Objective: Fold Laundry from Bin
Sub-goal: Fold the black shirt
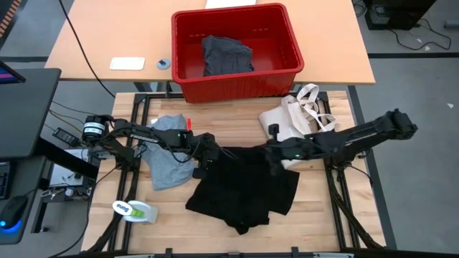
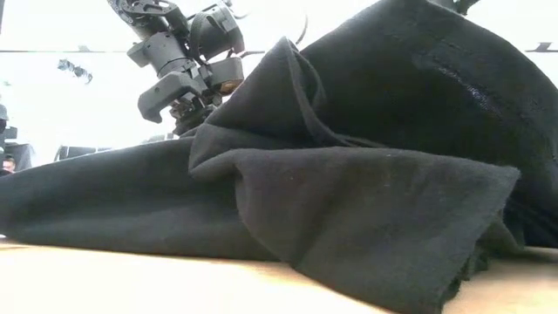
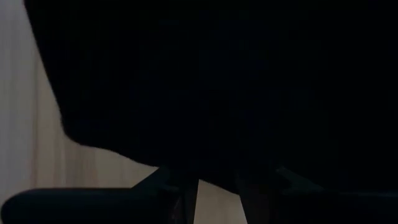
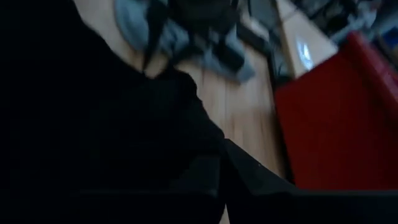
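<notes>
Right claw (image 1: 275,159): clenched on the upper right edge of the black garment (image 1: 244,188), at about 1 o'clock from the cloth's centre in the high view. Left claw (image 1: 203,159): part open over the upper left corner of the same garment, at about 11 o'clock; cloth seen right against its fingers (image 3: 186,193) in its own wrist view. Garment spread across the middle of the worktop (image 1: 315,215), bunched and doubled at its lower edge, raised into a peak in the low view.

Risks, as judged:
- Thin pinch by the right claw only; slip likely under a fast lift, with the cloth dropping in a heap.
- Uneven pull between the two claws; result would be a skewed fold line.
- Lower folds already doubled under; likely to be trapped inside the next fold unless shaken flat.
- Grey T-shirt (image 1: 166,162) lay under the left arm, at 9 o'clock from the black garment, touching or nearly touching it; could be dragged along.
- Cream tote bag (image 1: 301,115) sat at 1 o'clock, close to the right arm's forearm; a sweep could snag its handles.

Pose: both arms stretched low and inward from the worktop's sides, wrists angled down, claws near each other at the garment's top edge.

Red bin (image 1: 287,43) stood at 12 o'clock, with one dark grey garment (image 1: 226,56) left inside.
</notes>
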`<action>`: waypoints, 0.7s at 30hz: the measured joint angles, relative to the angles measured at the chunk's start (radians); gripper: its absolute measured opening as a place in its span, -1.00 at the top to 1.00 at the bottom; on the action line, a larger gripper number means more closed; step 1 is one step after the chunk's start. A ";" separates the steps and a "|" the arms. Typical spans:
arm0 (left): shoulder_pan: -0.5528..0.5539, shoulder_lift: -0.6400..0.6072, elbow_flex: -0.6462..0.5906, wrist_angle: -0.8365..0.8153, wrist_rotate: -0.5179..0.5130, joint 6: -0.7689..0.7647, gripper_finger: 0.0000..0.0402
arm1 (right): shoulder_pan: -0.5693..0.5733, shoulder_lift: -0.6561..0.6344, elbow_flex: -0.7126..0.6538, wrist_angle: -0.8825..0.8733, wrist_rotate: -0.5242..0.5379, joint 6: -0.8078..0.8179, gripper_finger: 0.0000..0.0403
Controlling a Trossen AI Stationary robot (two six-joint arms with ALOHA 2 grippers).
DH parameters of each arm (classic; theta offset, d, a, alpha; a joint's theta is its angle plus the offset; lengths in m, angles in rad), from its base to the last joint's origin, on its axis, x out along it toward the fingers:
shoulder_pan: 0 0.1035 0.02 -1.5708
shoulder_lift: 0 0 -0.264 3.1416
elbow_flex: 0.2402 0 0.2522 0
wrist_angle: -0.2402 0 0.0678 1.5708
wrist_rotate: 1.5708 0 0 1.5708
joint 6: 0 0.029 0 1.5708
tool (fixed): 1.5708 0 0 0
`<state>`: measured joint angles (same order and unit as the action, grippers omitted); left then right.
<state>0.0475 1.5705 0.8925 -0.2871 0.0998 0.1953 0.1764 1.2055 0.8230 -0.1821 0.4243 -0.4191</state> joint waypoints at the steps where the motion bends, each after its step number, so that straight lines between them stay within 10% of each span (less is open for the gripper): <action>1: 0.000 -0.003 0.000 0.000 0.000 0.007 0.49 | 0.012 -0.019 0.000 0.008 -0.001 0.000 0.94; 21: -0.070 -0.141 0.000 0.175 0.004 0.042 0.49 | 0.049 0.014 0.000 -0.030 -0.025 0.338 0.94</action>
<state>-0.0223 1.4296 0.8925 -0.1123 0.1036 0.2369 0.2249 1.2193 0.8232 -0.2124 0.3988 -0.0807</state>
